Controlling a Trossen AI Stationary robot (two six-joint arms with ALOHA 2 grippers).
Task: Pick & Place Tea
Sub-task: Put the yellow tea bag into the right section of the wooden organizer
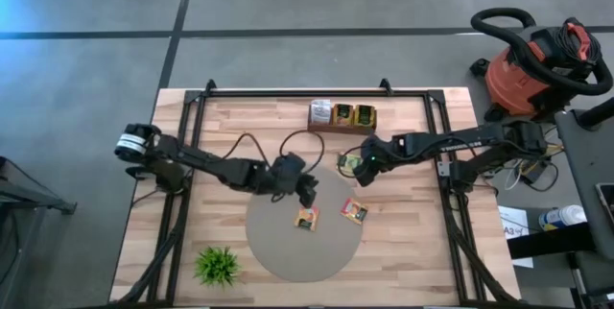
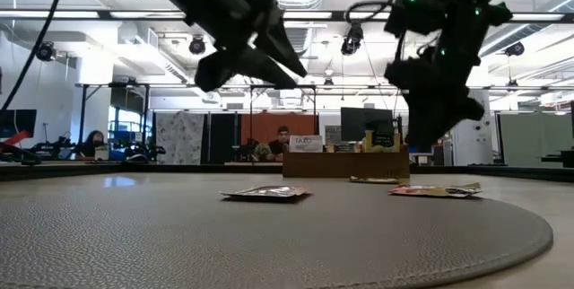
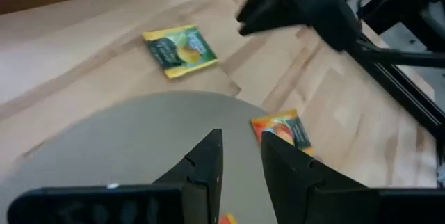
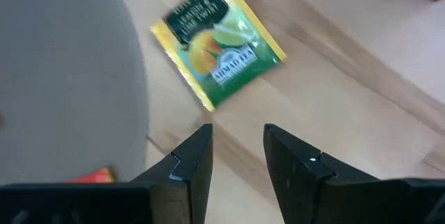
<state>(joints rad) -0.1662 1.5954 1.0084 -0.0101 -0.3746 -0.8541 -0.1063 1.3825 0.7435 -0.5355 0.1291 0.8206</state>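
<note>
Centre frame, a yellow-green tea sachet with lemon-lime artwork lies flat on the counter; both the right gripper and the left gripper are released and empty.

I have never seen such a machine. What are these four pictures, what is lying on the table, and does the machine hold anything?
Two robot arms work at a wooden table. One picture looks down from above, one looks level across the table, and two come from cameras on the wrists. The left gripper and the right gripper both hang empty, fingers apart. Two tea sachets lie on the round grey mat; a yellow-green sachet lies on the wood by the right gripper. A small plant stands nearby.
</note>
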